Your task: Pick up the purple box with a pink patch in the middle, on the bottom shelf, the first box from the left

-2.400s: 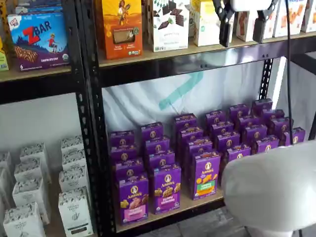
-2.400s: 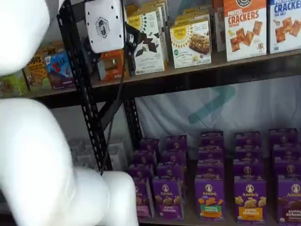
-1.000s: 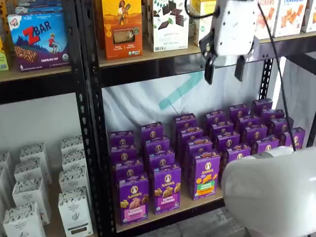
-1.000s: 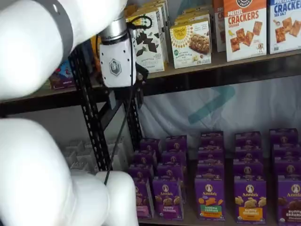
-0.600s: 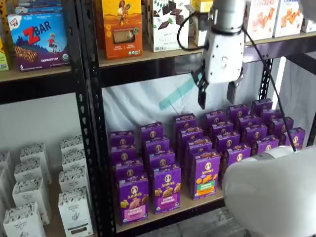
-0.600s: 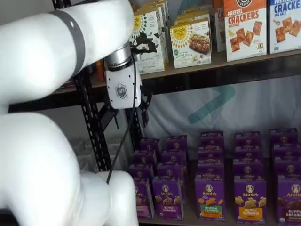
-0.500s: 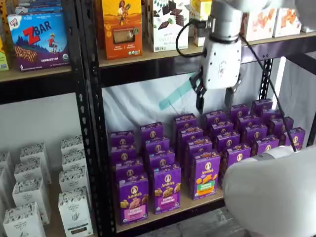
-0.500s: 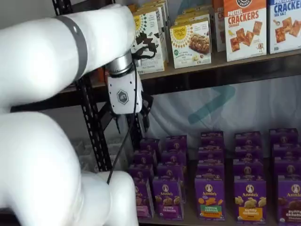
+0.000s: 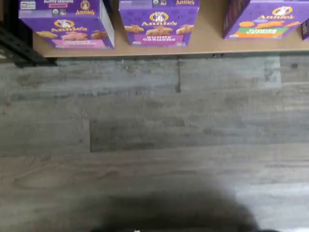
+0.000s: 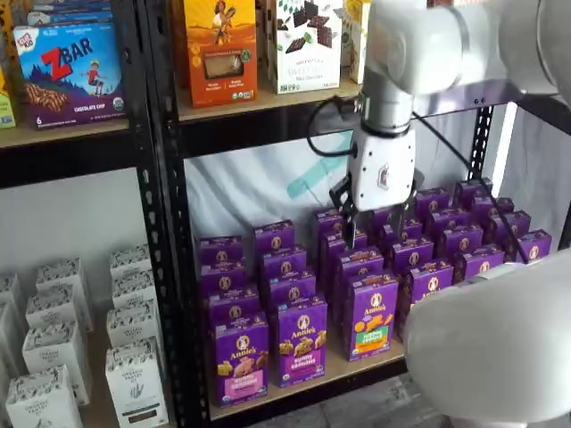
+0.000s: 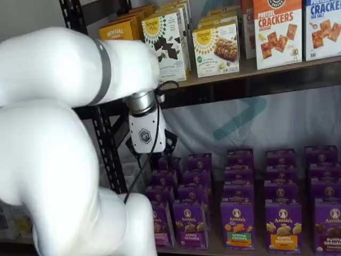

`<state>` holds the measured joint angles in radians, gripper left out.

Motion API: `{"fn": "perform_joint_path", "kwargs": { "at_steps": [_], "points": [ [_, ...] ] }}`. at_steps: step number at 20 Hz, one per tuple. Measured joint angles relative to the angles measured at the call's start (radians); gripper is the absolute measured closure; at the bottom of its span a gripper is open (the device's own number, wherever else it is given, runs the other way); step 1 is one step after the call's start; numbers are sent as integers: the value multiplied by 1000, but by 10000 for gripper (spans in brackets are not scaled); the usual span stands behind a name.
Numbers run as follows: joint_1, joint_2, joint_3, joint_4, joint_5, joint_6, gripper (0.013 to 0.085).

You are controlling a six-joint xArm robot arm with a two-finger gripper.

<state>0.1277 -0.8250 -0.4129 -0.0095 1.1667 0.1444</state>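
Since the earlier frames the gripper [image 10: 370, 234] has dropped from the level of the upper shelf to hang in front of the back rows of purple cartons, right of centre in a shelf view; in a shelf view it shows left of centre [image 11: 152, 157]. Its black fingers are spread with a plain gap and nothing between them. The purple box [image 10: 240, 361] stands upright at the front left corner of the bottom shelf [image 10: 357, 361], lower centre of that frame, well apart from the gripper. In the wrist view it [image 9: 65, 23] stands just beside a lilac-banded carton [image 9: 158, 21].
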Motion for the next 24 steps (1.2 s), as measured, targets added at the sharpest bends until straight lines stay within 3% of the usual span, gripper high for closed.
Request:
{"fn": "perform_joint_path", "kwargs": {
  "at_steps": [7,13,24],
  "points": [
    [23,113,76,5,-159,21,130],
    [69,248,134,-1,-357,71,130],
    [174,536,125,19,-631,157,130]
  ]
}}
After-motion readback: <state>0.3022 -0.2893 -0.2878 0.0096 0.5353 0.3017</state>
